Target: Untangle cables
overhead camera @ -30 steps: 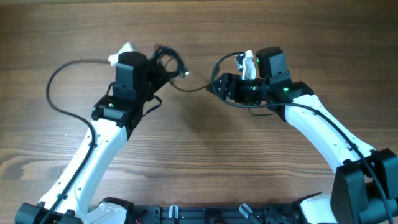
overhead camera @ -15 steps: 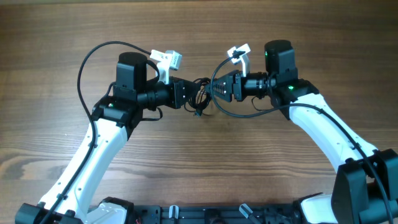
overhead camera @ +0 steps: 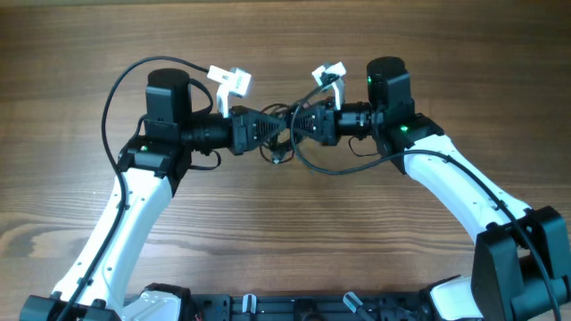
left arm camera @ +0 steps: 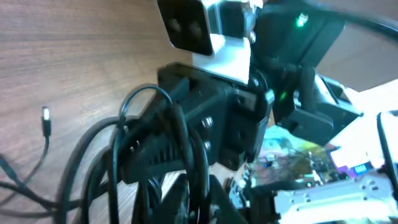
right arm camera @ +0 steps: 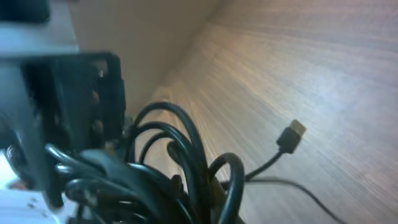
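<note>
- Here, above the wooden table (overhead camera: pixel 285 250), my two arms meet nose to nose a little toward 12 o'clock of its middle. The left gripper (overhead camera: pixel 270 134) reaches in from 9 o'clock and the right gripper (overhead camera: pixel 300 127) from 3 o'clock.
- The cables (overhead camera: pixel 278 152) hang bunched between the two tips, a small dark knot sagging toward 6 o'clock.
- My right jaws are pressed fully together on the bundle. From overhead my left jaws look drawn together on it too, though neither wrist view shows the pinch itself.
- Handling, as I judge it: the cords are thin, light and limp, and they spring into loops. They should slide through a loose pinch and snag on each other rather than break. The plugs are the only stiff parts.
- Best hold, I reckon: one strand only, just behind a plug (right arm camera: pixel 292 135), so its free end can be drawn out through the loops.
- A second plug (left arm camera: pixel 45 119) shows at 9 o'clock in the left wrist view. I cannot tell whether it is lying on the wood or just above it.
- Hidden or unclear: how many cords there are, which strand crosses which, and where each end runs.
- My own fingertips are buried in blurred black coils in both wrist views.
- My right arm's thicker cable (overhead camera: pixel 335 168) loops close by at 5 o'clock of the knot and is easily mistaken for a cord.
</note>
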`<state>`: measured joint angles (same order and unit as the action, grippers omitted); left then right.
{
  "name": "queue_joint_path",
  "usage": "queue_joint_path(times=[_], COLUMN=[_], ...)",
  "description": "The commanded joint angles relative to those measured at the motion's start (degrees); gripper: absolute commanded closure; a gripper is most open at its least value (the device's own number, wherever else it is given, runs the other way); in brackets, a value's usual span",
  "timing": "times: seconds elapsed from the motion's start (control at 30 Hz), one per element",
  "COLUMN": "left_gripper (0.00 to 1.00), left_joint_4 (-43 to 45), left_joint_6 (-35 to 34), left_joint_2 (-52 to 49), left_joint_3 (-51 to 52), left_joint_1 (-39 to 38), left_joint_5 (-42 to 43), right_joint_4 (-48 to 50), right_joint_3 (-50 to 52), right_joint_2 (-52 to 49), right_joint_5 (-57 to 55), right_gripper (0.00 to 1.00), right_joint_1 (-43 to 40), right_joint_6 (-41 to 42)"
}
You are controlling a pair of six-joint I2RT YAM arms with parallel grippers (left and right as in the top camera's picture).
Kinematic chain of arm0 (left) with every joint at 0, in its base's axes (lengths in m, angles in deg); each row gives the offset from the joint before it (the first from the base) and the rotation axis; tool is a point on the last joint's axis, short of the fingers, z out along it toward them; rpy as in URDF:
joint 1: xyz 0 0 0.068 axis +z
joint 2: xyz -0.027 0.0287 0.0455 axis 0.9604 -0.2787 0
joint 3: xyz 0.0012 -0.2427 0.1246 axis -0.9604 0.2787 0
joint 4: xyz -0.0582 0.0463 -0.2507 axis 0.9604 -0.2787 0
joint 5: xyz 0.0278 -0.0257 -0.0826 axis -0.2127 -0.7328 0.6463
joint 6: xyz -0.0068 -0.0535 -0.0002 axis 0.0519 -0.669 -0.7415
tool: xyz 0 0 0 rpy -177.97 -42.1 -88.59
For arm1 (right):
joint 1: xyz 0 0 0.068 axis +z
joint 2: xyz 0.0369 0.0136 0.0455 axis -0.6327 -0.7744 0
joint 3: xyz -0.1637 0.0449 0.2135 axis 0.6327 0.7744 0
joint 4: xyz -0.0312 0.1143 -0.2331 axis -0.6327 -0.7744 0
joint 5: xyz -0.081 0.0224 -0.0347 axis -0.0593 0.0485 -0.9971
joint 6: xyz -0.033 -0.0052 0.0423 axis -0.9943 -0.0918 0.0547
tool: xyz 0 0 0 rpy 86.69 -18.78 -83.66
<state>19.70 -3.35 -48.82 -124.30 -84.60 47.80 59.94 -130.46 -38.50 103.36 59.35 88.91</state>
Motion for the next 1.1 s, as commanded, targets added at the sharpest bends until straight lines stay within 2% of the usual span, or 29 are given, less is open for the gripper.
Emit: queue_joint_path(times=[0.0, 0.03, 0.1, 0.13, 0.17, 0.23, 0.27, 0.33, 0.37, 0.4, 0.47, 0.7, 0.73, 0.77, 0.8, 0.83, 0.87, 0.9, 0.97, 1.03, 1.07], left_gripper=[0.63, 0.63, 0.59, 0.39, 0.24, 0.00, 0.00, 0.00, 0.04, 0.22, 0.31, 0.25, 0.33, 0.46, 0.68, 0.82, 0.96, 0.96, 0.96, 0.96, 0.96], left_joint_4=[-3.0, -4.4, -8.1, -11.1, -12.2, -11.4, -11.5, -11.4, -11.4, -11.4, -10.3, -5.0, -5.0, -5.0, -4.9, -4.9, -4.7, -4.1, -3.3, -3.3, -3.3], left_joint_6=[1.2, 0.9, -8.8, -17.4, -21.3, -29.6, -33.6, -36.2, -36.7, -38.4, -41.7, -40.7, -40.7, -40.8, -40.8, -40.8, -40.8, -40.8, -36.9, -26.0, -19.0], left_joint_2=[0.4, 0.4, 0.4, 0.4, 0.4, 0.4, 0.4, 0.4, 0.4, 0.3, 0.0, -6.4, -7.9, -9.0, -9.8, -10.1, -10.0, -10.0, -9.9, -9.1, -8.4], left_joint_3=[-0.4, -0.4, -0.4, -0.4, -0.4, -0.4, -0.4, -0.4, -0.4, -0.4, -0.4, -0.4, -0.4, -0.4, -0.4, -0.4, -0.4, -0.4, -0.4, -0.4, -0.4], left_joint_1=[-0.9, -0.9, -0.9, -0.9, -0.9, -1.0, -1.1, -1.2, -1.4, -1.6, -2.0, -7.5, -7.9, -7.9, -7.7, -7.3, -6.8, -6.3, -4.2, -0.8, 1.4], left_joint_5=[-3.0, -6.7, -21.0, -30.7, -33.9, -33.6, -31.8, -29.2, -29.2, -29.6, -29.7, -31.0, -33.2, -34.4, -35.4, -36.5, -37.2, -37.1, -36.9, -34.2, -29.8], right_joint_4=[0.7, 0.7, -0.1, -1.1, -1.6, -3.2, -4.6, -7.8, -8.8, -8.8, -8.9, -9.0, -9.0, -9.0, -9.1, -9.5, -10.6, -11.4, -12.0, -13.4, -14.5], right_joint_3=[-0.4, -0.4, -0.4, -0.4, -0.4, -0.4, -0.4, -0.4, -0.4, -0.4, -0.4, -0.4, -0.4, -0.4, -0.4, -0.4, -0.4, -0.4, -0.4, -0.4, -0.4], right_joint_2=[-0.8, -0.8, -0.8, -0.8, -0.8, -0.8, -0.8, -0.8, -0.8, -0.8, -0.8, -0.8, -0.8, -0.8, -0.8, -0.8, -0.8, -0.8, -0.8, -0.8, -0.8], right_joint_5=[-3.4, -5.0, -9.7, -13.1, -14.6, -17.5, -19.3, -21.5, -21.6, -21.4, -21.1, -16.9, -16.0, -15.5, -14.8, -14.3, -14.1, -14.1, -14.2, -14.1, -14.1], right_gripper=[0.96, 0.96, 0.96, 0.96, 0.96, 0.95, 0.95, 0.93, 0.91, 0.90, 0.91, 0.91, 0.91, 0.90, 0.88, 0.85, 0.79, 0.72, 0.48, 0.12, 0.05], right_joint_1=[-0.2, -0.3, -0.3, -0.3, -0.3, -0.3, -0.2, -0.2, -0.2, -0.2, 0.1, 0.3, 0.3, 0.3, 0.3, 0.3, 0.3, 0.3, 0.2, -1.0, -2.2], right_joint_6=[17.9, 21.5, 29.8, 35.6, 38.0, 42.5, 46.1, 54.5, 55.6, 54.1, 49.9, 49.6, 48.6, 46.8, 43.4, 41.2, 40.7, 40.6, 33.5, 18.6, 16.5])
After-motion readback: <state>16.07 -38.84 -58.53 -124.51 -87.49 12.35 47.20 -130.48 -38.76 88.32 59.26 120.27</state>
